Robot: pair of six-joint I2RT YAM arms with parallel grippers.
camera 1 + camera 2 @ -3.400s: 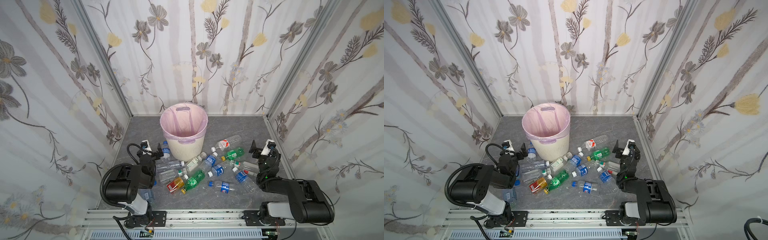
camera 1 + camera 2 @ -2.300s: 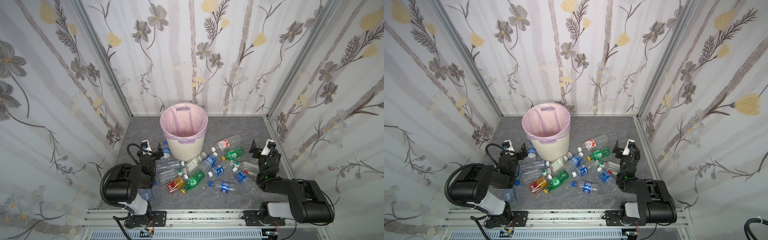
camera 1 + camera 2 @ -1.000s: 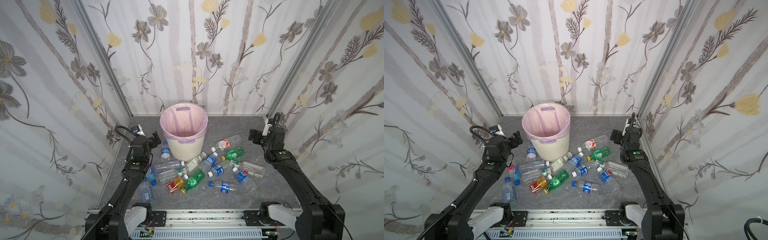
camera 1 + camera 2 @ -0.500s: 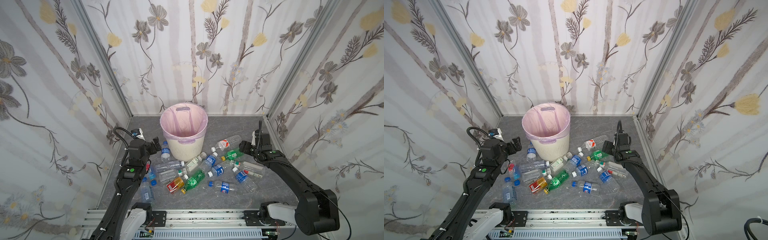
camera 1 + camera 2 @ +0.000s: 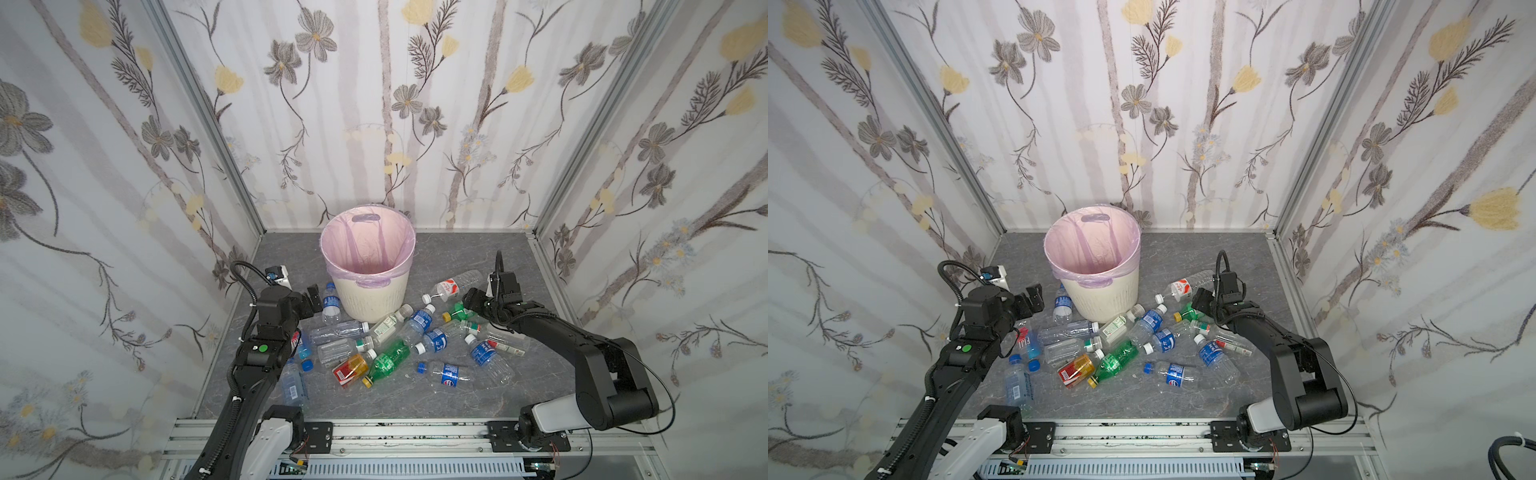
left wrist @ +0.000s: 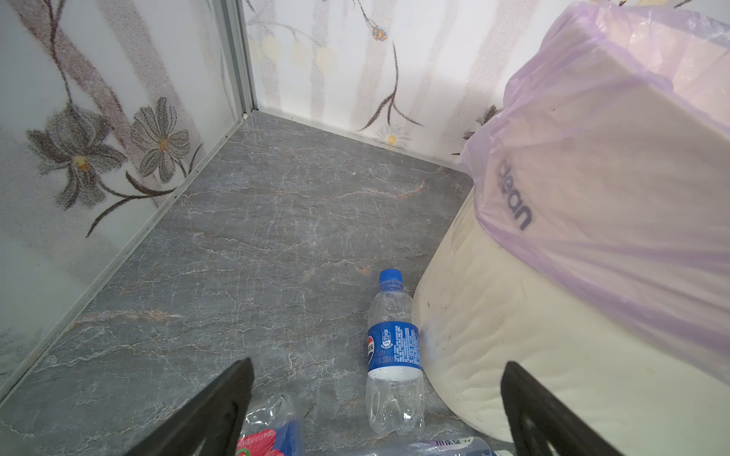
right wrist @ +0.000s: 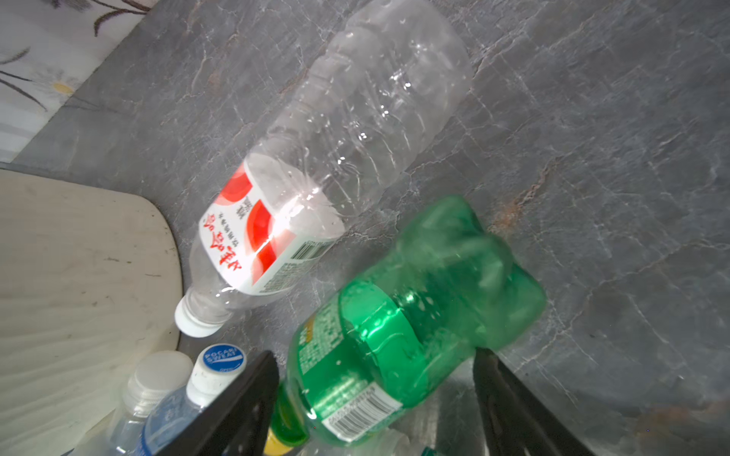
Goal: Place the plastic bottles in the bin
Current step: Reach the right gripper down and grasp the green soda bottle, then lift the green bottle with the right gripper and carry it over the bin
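One green bottle lies on the floor, right of the bin, between the right gripper's half-spread jaws, long axis slanting, cap end away from the wrist. Pinched yet: cannot tell. Farther off, the left gripper gapes wide, empty.

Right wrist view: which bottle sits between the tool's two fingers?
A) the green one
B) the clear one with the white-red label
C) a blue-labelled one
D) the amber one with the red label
A: the green bottle lies between the right tool and its two dark fingers, while the white-red labelled bottle lies beyond them, outside the gap.
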